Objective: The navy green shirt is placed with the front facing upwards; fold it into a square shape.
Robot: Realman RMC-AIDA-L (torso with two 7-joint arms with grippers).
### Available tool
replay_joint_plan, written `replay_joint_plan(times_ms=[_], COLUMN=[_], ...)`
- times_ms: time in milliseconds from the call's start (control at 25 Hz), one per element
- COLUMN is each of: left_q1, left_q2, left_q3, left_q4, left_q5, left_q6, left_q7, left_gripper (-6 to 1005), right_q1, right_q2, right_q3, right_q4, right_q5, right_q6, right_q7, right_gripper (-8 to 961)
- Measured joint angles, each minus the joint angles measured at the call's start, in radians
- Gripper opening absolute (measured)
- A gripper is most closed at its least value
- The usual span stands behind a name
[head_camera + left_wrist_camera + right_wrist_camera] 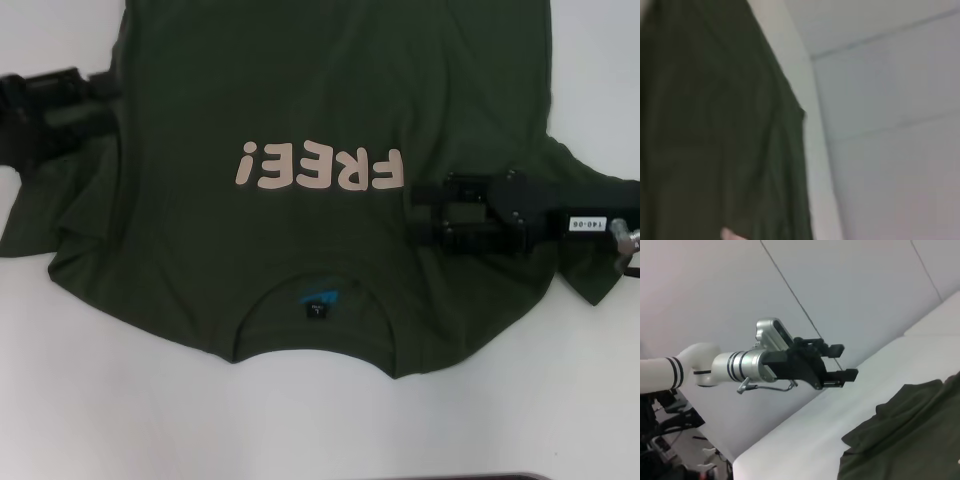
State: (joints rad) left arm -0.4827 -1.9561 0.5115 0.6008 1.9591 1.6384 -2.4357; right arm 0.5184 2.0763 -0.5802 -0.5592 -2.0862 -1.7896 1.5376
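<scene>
The navy green shirt (330, 240) lies flat on the white table (120, 400), front up. Its pale pink "FREE!" lettering (320, 168) reads upside down, and the collar with its blue neck label (320, 298) is towards me. My left gripper (105, 100) is at the shirt's left edge, above the left sleeve (30, 225). The right wrist view shows that left gripper (846, 361) open and holding nothing. Over the shirt's right chest, just right of the lettering, my right gripper (425, 208) is open. In the left wrist view the shirt (715, 140) fills one side.
The right sleeve (590, 275) spreads out under the right arm. Bare table (500, 420) runs along the near side of the collar, with a dark edge (460, 477) at the very front. Pale wall panels (865, 285) stand beyond the table.
</scene>
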Motion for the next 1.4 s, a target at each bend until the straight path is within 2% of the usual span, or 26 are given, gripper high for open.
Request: replay_joint_plan(times_ms=[80,160,320,600,1200,1400], left_q1=[-0.008,-0.015,-0.027,-0.063,-0.077,-0.071], left_q2=[0.022,0.032,0.038,0.069,0.064,0.062], left_q3=[0.012,0.018,0.021,0.025,0.026,0.027], left_q4=[0.001,0.002,0.003,0.005,-0.004,-0.008], left_q5=[0.022,0.053,0.098,0.216,0.294,0.302], left_q6=[-0.038,-0.072,-0.156,-0.209,-0.395,-0.420], left_q7=[-0.037,-0.063,-0.097,-0.202,-0.281,-0.283], left_gripper=[567,567,567,566,567,567], right_q1=[0.010,0.017,0.027,0.032,0.034,0.036], right_q2=[-0.001,0.000,0.001,0.002,0.005,0.005], right_q3=[-0.001,-0.001,-0.003,-0.003,-0.003,0.000], right_q4=[-0.004,-0.007,-0.009,-0.008,-0.006,-0.008], right_q5=[0.000,-0.001,-0.001,-0.001,0.004,0.005], right_q6=[0.000,0.001,0.004,0.031,0.039,0.043], right_q7=[0.028,0.049,0.078,0.098,0.107,0.118], right_gripper=[820,820,819,819,819,819])
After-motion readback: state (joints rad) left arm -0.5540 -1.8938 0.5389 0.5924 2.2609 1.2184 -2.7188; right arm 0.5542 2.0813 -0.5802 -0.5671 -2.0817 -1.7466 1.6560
